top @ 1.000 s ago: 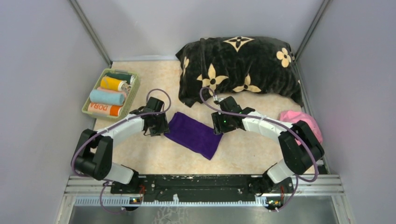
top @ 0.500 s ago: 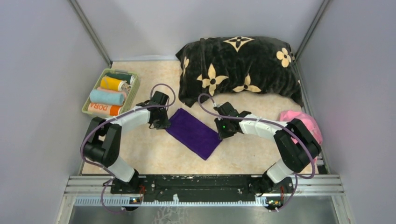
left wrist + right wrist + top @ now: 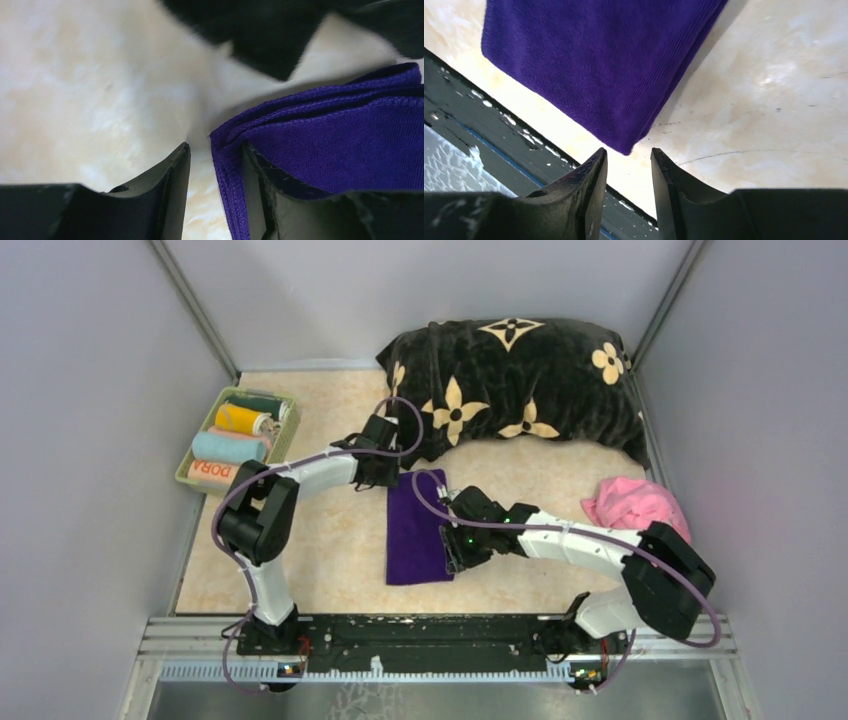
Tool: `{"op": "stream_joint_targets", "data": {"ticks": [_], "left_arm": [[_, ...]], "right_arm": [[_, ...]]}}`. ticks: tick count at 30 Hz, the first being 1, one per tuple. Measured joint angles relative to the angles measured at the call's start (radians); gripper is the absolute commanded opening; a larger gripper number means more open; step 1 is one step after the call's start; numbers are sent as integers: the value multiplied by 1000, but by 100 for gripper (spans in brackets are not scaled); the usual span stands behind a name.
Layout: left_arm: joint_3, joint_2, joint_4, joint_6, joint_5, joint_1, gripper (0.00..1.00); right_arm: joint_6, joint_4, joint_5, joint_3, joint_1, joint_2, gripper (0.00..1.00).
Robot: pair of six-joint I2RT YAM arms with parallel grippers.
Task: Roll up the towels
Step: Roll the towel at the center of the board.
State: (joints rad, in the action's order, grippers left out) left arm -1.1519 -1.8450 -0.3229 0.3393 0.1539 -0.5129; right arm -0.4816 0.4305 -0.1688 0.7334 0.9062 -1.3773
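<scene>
Purple towel [image 3: 415, 528] lies folded flat on the beige surface [image 3: 320, 540] just in front of the black flowered cushion [image 3: 520, 380], left claw [image 3: 383, 473] at its cushion-side corner, right claw [image 3: 452, 556] at its edge away from the cushion. Left wrist view: that claw stands spread, the towel's stitched hem unclamped between its jaws. Right wrist view: that claw stands slightly parted around nothing, the towel's corner just beyond its tips.
</scene>
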Motion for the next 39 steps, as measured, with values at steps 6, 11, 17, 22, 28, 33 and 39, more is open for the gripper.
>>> {"op": "stream_joint_targets", "data": {"ticks": [6,11,17,22,28,33,39], "left_arm": [[-48,-44,78,-72,-42,-37,62],[-6,29,89,-74,-35,-19,65],[77,207,89,-3,-67,-11,63],[148,211,139,79,-179,-23,56],[148,95,160,109,-253,-32,45],[30,-22,172,95,-256,-30,41],[-118,-131,175,35,-233,-31,50]], "right_arm": [[31,9,18,10,-125,74,46],[83,-43,14,64,-244,71,47],[108,-230,-59,146,-307,-48,46],[102,-399,-137,166,-341,-192,46],[68,-550,-171,170,-390,-345,43],[25,-603,-178,171,-437,-420,42],[-27,-678,-170,137,-503,-420,42]]}}
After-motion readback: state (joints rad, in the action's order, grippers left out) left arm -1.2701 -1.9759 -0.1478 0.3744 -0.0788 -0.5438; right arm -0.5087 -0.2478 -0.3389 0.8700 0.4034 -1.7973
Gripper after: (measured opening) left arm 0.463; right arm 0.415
